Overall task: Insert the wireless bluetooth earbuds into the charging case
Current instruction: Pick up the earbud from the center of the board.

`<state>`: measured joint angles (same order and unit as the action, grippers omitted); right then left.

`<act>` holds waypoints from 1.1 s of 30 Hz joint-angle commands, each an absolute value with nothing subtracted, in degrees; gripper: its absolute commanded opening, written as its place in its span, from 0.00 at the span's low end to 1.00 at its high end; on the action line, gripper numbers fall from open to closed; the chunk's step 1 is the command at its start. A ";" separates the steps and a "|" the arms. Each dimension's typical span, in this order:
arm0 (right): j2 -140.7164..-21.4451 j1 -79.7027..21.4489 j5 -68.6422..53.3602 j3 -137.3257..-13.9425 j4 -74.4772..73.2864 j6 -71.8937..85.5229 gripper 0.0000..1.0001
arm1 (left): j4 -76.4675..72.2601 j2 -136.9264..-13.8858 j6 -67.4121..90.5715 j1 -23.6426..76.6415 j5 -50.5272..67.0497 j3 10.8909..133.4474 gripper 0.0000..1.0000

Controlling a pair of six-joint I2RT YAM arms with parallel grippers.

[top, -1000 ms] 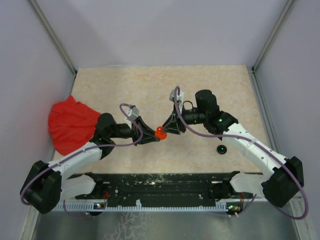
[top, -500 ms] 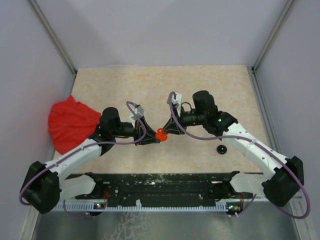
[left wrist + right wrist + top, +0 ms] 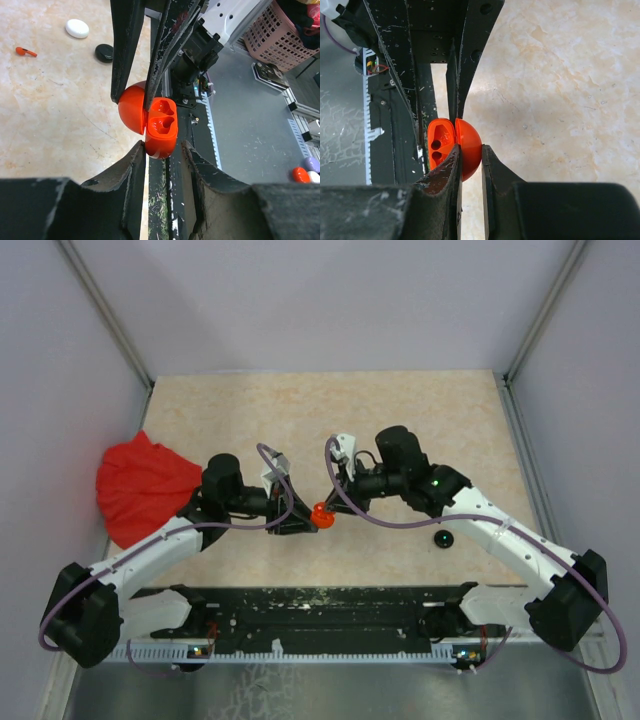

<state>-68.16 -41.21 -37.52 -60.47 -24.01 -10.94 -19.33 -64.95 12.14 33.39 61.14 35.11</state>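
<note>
An orange charging case [image 3: 321, 513] hangs open above the table's near middle, between both grippers. My right gripper [image 3: 469, 157] is shut on its domed lid [image 3: 470, 145]. The base [image 3: 162, 125], with two empty cavities, sits between the tips of my left gripper [image 3: 162, 150]. Those jaws are open: one finger touches the base and the other stands slightly off it. One orange-red earbud [image 3: 25, 51] lies on the table beyond the case. I see it only in the left wrist view.
A red cloth [image 3: 140, 490] is bunched at the table's left edge. A black disc [image 3: 442, 539] lies under the right forearm, and in the left wrist view a white disc [image 3: 77, 28] lies beside the black disc [image 3: 104, 52]. The black base rail [image 3: 320, 610] runs along the near edge.
My right gripper has closed on the case's lid and swung slightly left. My left gripper's jaws have loosened around the base. The case sits a little nearer the front.
</note>
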 commanded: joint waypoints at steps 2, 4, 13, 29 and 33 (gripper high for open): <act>-68.21 -42.25 -37.05 -63.57 -22.78 -12.30 0.00 | -20.95 -64.33 12.95 33.49 63.46 36.17 0.39; -68.25 -42.47 -37.17 -63.59 -22.68 -12.39 0.00 | -22.33 -64.33 13.70 33.49 63.39 35.82 0.40; -68.47 -42.96 -37.18 -63.37 -22.87 -12.65 0.00 | -25.49 -64.78 14.86 33.49 63.24 35.25 0.34; -65.60 -42.69 -34.04 -65.74 -22.51 -5.49 0.34 | -2.38 -58.77 -10.56 33.49 50.48 39.00 0.06; -65.32 -41.51 -27.85 -67.14 -26.31 -2.85 0.41 | -4.28 -57.30 -11.54 33.49 44.80 37.61 0.05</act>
